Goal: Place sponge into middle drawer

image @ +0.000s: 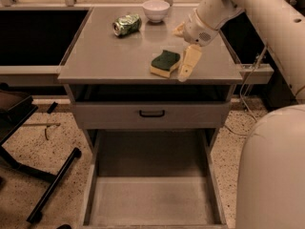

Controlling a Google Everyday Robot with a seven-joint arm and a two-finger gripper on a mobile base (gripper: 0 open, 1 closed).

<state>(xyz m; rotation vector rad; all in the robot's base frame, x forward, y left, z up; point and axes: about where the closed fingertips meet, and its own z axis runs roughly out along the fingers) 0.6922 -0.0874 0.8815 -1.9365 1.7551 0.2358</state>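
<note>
The sponge [165, 63], yellow with a dark green top, lies on the grey cabinet top near its front right. My gripper [181, 54] hangs just right of the sponge, close above the top. It is open: one cream finger [188, 63] points down beside the sponge's right edge, and the other finger [178, 30] shows further back. It holds nothing. The middle drawer [152, 202] is pulled out wide below, with a bare flat floor.
A crushed green can [126, 25] and a white bowl [156, 10] sit at the back of the cabinet top [105, 56]. A shut drawer front with a black handle [152, 113] is above the open drawer. Black chair legs [50, 180] lie at left. My arm's white body [271, 171] fills the right.
</note>
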